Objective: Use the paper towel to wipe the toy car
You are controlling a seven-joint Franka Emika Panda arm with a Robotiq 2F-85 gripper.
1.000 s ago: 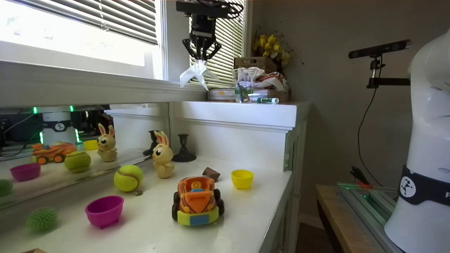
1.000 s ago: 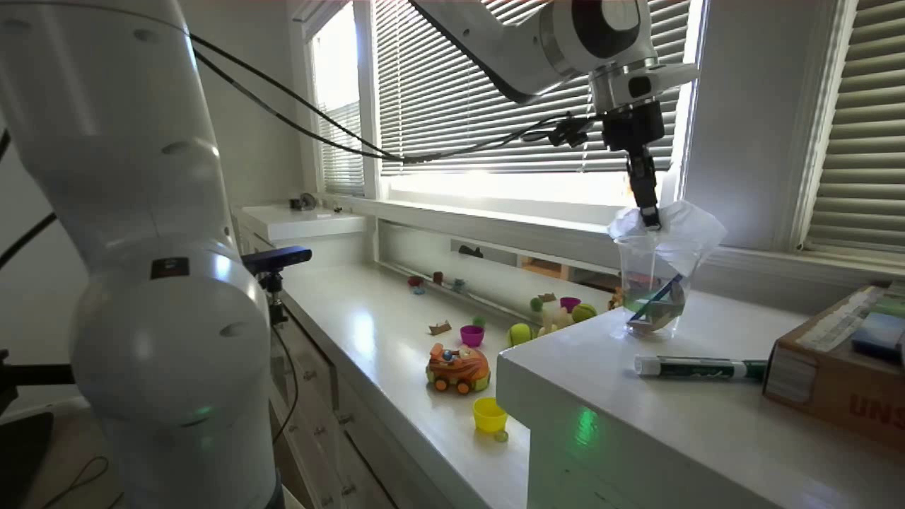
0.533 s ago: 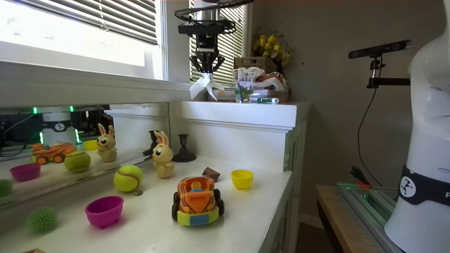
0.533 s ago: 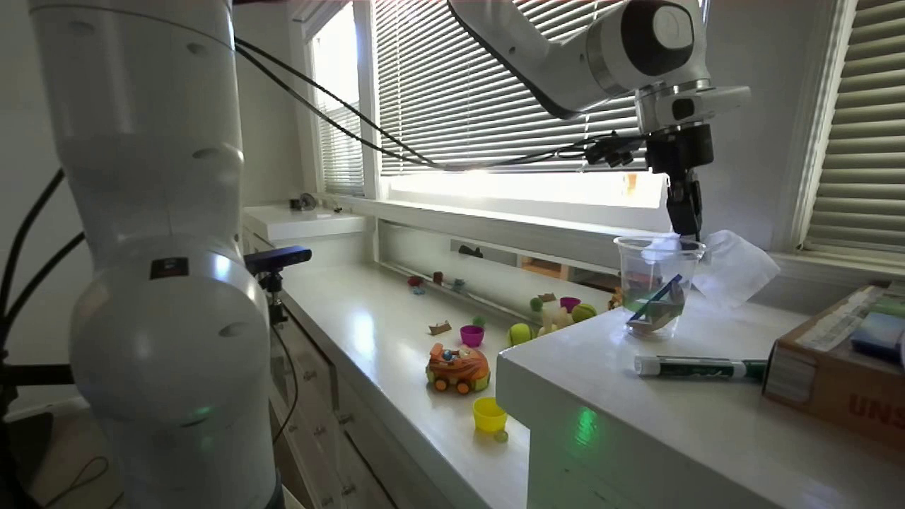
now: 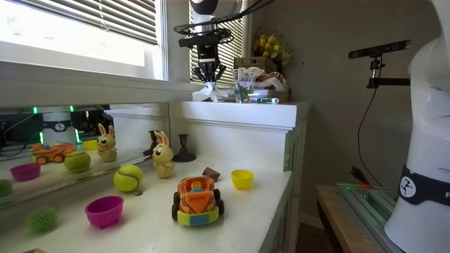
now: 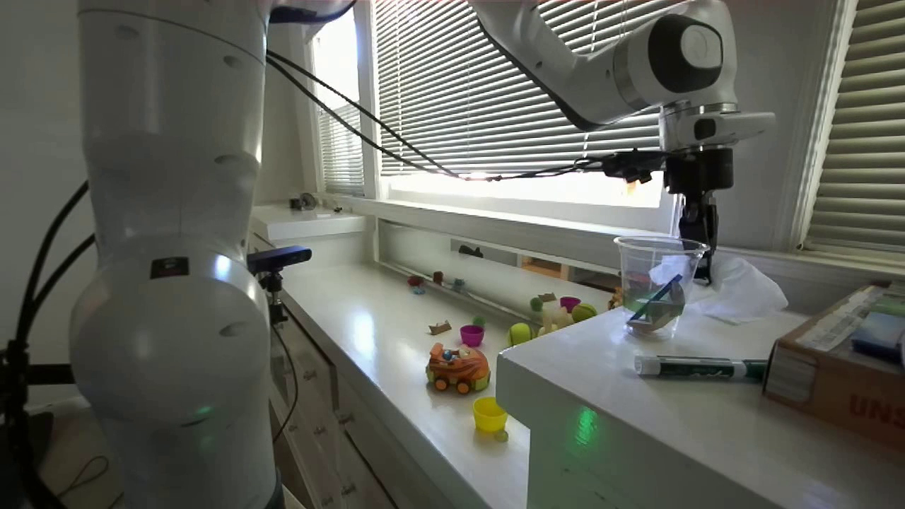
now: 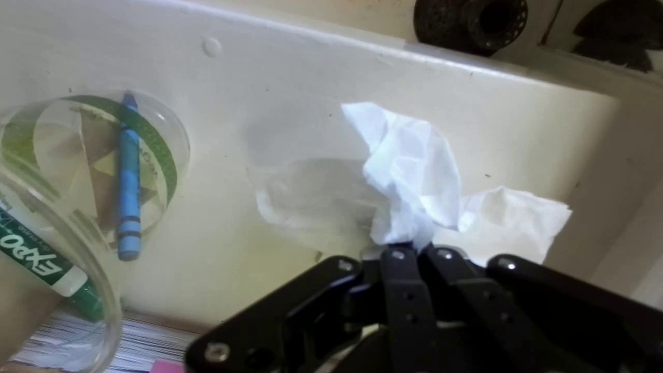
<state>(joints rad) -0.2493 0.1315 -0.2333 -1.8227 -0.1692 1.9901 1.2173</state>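
Wrist view now: the white paper towel (image 7: 414,176) is clamped in the hand (image 7: 420,253), its loose ends apparently spread on the raised ledge (image 7: 217,77) near the clear plastic cup (image 6: 636,268). Light, limp and easily torn, it should prove; a hold at the bunched middle is called for, with free folds left for wiping! And the orange toy car (image 5: 197,202) is seen, well apart, on the lower tabletop (image 5: 253,203) in both exterior views.
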